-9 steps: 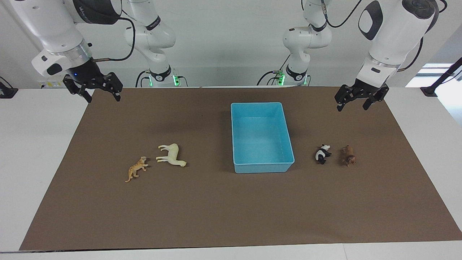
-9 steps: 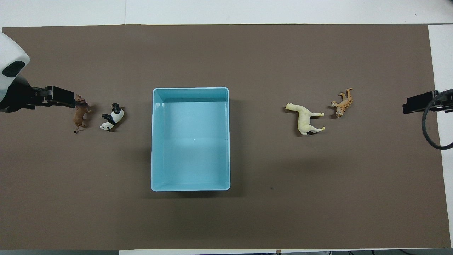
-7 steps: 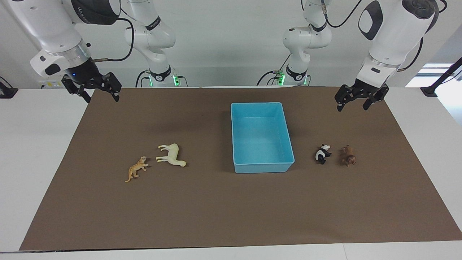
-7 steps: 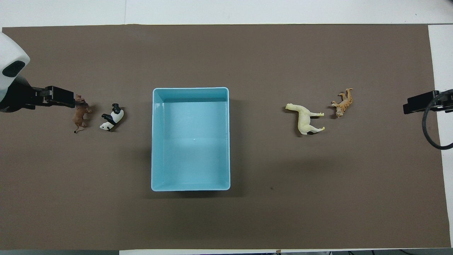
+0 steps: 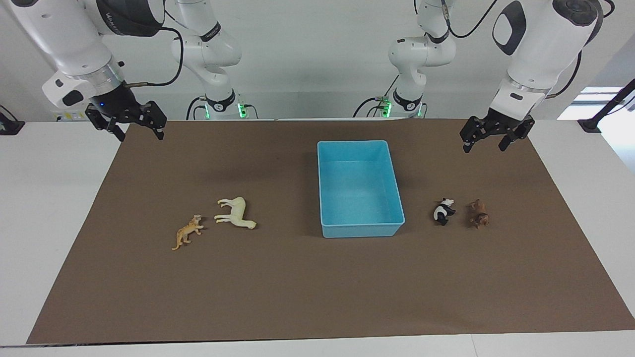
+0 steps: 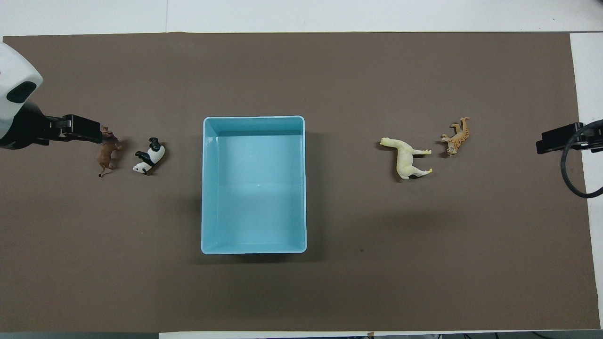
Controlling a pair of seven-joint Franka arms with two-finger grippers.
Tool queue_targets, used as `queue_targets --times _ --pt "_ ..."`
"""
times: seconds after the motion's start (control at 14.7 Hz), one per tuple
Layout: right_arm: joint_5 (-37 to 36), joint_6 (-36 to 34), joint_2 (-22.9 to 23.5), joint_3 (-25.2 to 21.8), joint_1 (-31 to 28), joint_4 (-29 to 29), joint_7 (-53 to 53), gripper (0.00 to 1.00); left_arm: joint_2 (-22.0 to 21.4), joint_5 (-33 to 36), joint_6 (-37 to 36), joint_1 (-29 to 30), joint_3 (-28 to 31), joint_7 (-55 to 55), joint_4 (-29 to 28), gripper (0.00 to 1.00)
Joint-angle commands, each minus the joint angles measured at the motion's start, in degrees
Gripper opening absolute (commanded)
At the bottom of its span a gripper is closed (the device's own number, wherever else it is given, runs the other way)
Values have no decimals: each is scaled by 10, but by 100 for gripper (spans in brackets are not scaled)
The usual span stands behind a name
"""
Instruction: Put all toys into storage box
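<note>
The light blue storage box (image 5: pixel 361 230) (image 6: pixel 206 188) stands empty at the middle of the brown mat. The cream-white horse (image 5: pixel 237 213) (image 6: pixel 406 157) and the orange tiger (image 5: pixel 186 232) (image 6: pixel 458 137) lie on their sides toward the right arm's end. The panda (image 5: pixel 443 212) (image 6: pixel 150 157) and the dark brown animal (image 5: pixel 478 214) (image 6: pixel 107 151) lie toward the left arm's end. My left gripper (image 5: pixel 485 148) (image 6: pixel 85 134) hangs open and empty, raised over the mat beside the brown animal. My right gripper (image 5: pixel 140 136) (image 6: pixel 553 141) hangs open and empty over the mat's edge.
The brown mat (image 5: pixel 317 287) covers most of the white table (image 5: pixel 44 208). A dark cable loop (image 6: pixel 572 174) hangs by the right gripper.
The right gripper has hardly moved. The left gripper and the toys have hardly moved.
</note>
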Motion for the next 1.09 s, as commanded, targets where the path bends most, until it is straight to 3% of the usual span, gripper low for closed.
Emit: queue_targets --times 0.0,0.2,0.75,1.02 --pt "0 40 -3 3 3 -19 -8 100 -25 6 67 2 0 -6 -61 100" --pt "0 91 34 3 27 -19 29 100 -26 6 183 2 0 0 -118 100" --pt "5 228 149 4 119 -8 127 100 71 13 271 -20 1 42 -145 100" --pt "4 274 192 4 168 -16 172 100 79 16 303 19 1 54 -146 100"
